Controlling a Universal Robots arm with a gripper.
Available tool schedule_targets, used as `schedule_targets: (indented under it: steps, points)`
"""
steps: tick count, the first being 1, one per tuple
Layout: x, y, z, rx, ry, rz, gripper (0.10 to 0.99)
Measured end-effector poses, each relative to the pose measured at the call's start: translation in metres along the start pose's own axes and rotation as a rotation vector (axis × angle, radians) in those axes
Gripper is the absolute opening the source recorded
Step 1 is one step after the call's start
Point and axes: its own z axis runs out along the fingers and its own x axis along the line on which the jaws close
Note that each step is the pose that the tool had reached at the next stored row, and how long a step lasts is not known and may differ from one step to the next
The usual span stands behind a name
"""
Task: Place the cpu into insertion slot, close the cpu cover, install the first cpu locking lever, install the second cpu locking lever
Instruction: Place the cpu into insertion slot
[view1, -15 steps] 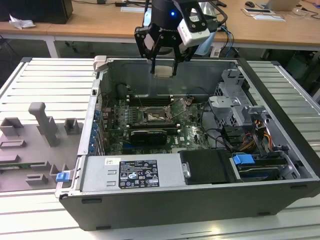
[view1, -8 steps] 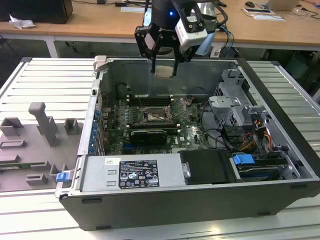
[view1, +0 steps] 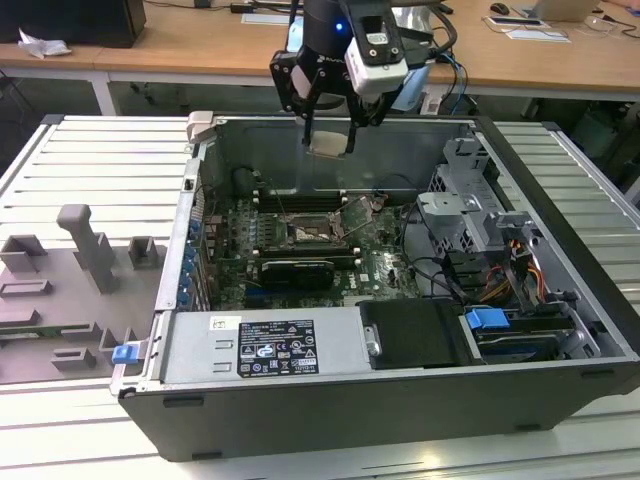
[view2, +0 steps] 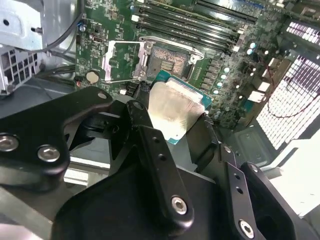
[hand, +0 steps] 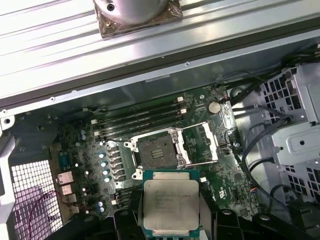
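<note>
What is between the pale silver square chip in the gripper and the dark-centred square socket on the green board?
Nothing visible. The gripper holds the pale square cpu above the green board; the square insertion slot lies bare, its silvery metal-frame cpu cover swung open beside it.

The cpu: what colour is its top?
Pale silver cpu, green border; best in the first wrist view.

Your arm (view1: 322, 18) ends in a black tool (view1: 330, 140), its jointed matte links pinned with silver screws (view2: 178, 205); a white camera block (view1: 379, 50) and blue light (view1: 343, 28) sit above.
</note>
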Motion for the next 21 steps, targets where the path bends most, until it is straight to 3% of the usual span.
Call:
schedule_targets:
  steps: [4, 14, 21]
  points:
    - [0.0, 0.0, 0.0002, 0.001, -0.0044, 0.046, 0.541]
    - [0.0, -0.0001, 0.0014, 0.003, -0.0232, 0.247, 0.541]
    - [0.0, -0.0002, 0.0019, 0.002, -0.0302, 0.332, 0.541]
